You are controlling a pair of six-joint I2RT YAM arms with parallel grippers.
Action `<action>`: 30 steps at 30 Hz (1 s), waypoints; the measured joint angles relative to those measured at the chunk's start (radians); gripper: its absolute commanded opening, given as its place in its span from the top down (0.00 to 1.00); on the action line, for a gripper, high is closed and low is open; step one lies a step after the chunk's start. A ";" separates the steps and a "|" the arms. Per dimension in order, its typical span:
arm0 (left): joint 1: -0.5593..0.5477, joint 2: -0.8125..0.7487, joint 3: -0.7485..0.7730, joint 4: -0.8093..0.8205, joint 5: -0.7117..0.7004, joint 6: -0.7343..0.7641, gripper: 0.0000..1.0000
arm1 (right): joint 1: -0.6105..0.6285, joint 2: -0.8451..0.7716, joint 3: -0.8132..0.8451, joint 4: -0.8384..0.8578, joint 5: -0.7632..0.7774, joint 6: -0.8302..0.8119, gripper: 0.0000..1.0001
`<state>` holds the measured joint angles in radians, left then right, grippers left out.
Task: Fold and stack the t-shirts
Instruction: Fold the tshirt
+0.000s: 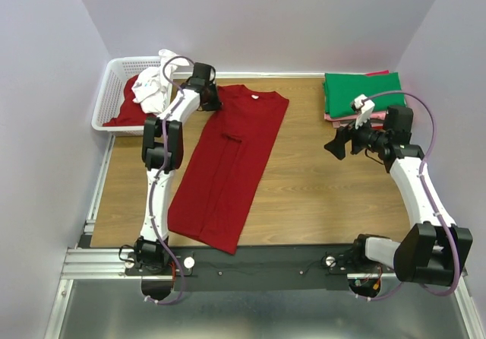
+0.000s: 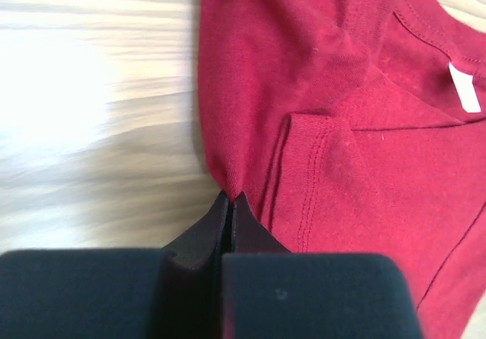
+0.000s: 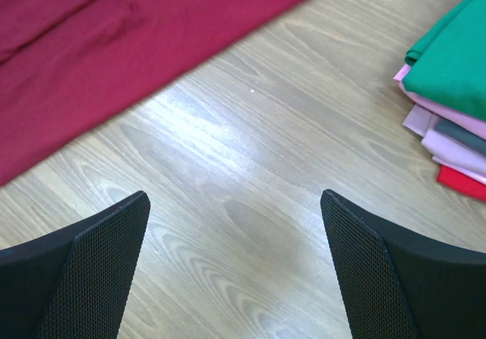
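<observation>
Left gripper (image 1: 211, 99) is out at the far end of the dark red t-shirt (image 1: 228, 168), and its jaws are pressed tight together, no gap at all. In the left wrist view the tips (image 2: 230, 202) pinch a puckered corner of the shirt's left edge, just by the shoulder fold, with the cloth (image 2: 357, 164) drawn in toward the pinch. The white neck label (image 2: 465, 88) sits at the collar, off to the right of that grip.

The shirt lies flat on the wooden table (image 1: 326, 194) as 1 long narrow strip, folded lengthwise. It runs on a slant from the near left up to the far middle, collar at the far end.

Over on the right, the right gripper (image 1: 338, 143) hangs over bare wood with both jaws spread wide and nothing between them (image 3: 235, 202). It is well apart from the red strip.

Far right, a stack of folded t-shirts (image 1: 363, 94) has green on top and pink and red edges below.

Far left, the white basket (image 1: 106, 99) holds a red t-shirt (image 1: 125, 111) and a crumpled white t-shirt (image 1: 152, 88).
</observation>
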<state>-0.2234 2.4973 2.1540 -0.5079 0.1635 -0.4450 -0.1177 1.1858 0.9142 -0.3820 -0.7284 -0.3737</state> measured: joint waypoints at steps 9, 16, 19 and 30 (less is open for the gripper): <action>0.011 -0.179 -0.068 0.019 -0.032 0.025 0.30 | 0.010 0.094 -0.029 0.008 -0.099 0.008 0.00; -0.010 -0.698 -0.333 0.188 -0.055 0.164 0.07 | 0.192 0.260 0.002 0.024 -0.120 0.063 0.00; 0.003 -1.032 -0.593 0.295 -0.087 0.210 0.04 | 0.210 0.395 0.109 0.042 -0.114 0.157 0.05; 0.036 -1.714 -1.285 0.475 -0.219 0.341 0.02 | 0.257 0.962 0.615 0.258 0.070 0.665 0.34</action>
<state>-0.1871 0.7837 0.8688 -0.0330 -0.0551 -0.1036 0.1394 2.1479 1.5291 -0.1242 -0.6586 0.2909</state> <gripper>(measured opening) 0.982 0.736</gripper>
